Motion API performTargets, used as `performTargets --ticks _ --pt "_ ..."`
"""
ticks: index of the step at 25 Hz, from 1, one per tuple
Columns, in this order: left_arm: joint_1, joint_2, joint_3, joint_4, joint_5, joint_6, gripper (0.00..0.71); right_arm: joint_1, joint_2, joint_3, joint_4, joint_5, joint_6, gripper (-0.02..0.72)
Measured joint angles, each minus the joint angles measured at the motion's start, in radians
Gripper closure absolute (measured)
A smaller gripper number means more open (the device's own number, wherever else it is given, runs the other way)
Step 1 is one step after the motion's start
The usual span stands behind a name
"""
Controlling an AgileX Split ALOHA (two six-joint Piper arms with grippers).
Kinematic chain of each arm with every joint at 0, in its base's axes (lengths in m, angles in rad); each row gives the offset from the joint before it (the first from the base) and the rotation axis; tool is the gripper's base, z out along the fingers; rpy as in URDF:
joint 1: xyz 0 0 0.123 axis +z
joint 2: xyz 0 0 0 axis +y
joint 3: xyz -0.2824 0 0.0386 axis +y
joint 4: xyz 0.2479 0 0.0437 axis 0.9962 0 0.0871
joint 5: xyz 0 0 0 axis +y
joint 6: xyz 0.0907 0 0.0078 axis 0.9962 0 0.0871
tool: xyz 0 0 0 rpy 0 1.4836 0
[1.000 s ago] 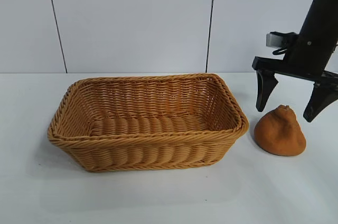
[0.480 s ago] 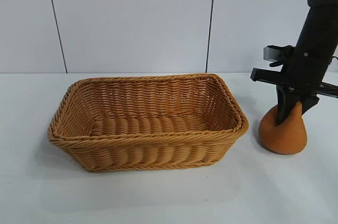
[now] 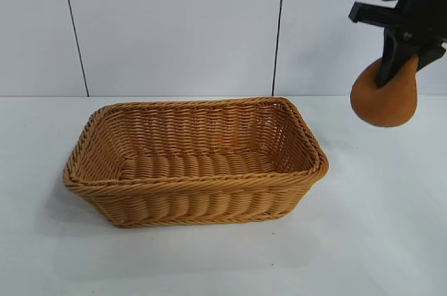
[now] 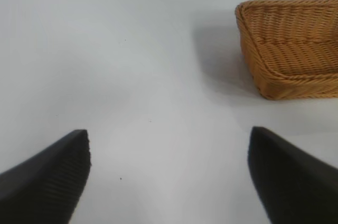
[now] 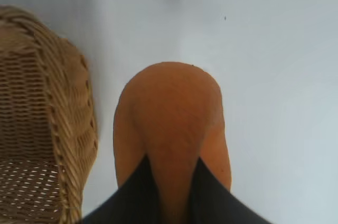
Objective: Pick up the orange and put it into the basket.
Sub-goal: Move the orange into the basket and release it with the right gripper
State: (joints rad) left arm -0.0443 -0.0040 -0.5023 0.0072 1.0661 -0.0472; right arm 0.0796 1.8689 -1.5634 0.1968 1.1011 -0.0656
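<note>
The orange, a matte orange-brown lumpy fruit, hangs in the air at the upper right, well above the table and to the right of the basket. My right gripper is shut on its narrowed top. In the right wrist view the two black fingers pinch the orange between them, with the basket's rim beside it below. The tan wicker basket stands in the middle of the table. My left gripper is open over bare table, with a basket corner far ahead.
The white table spreads around the basket. A white panelled wall stands behind it.
The right gripper came down over the orange and shut on its top. It then lifted the fruit off the table to well above basket height. The left gripper has not moved.
</note>
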Motion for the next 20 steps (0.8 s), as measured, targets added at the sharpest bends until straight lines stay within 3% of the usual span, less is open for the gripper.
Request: performTargets --ticks 5,11,20 --pt "0.0 0.0 0.0 0.0 0.0 0.0 0.127 0.0 -0.064 0.0 0.032 -0.02 0.0 0.671" --pt "0.0 0.0 0.0 0.0 0.0 0.0 0.127 0.021 -0.068 0.0 0.162 -0.043 0.0 0.671" --pt "0.0 0.0 0.0 0.0 0.0 0.0 0.127 0.291 -0.068 0.0 0.187 -0.18 0.017 0.671"
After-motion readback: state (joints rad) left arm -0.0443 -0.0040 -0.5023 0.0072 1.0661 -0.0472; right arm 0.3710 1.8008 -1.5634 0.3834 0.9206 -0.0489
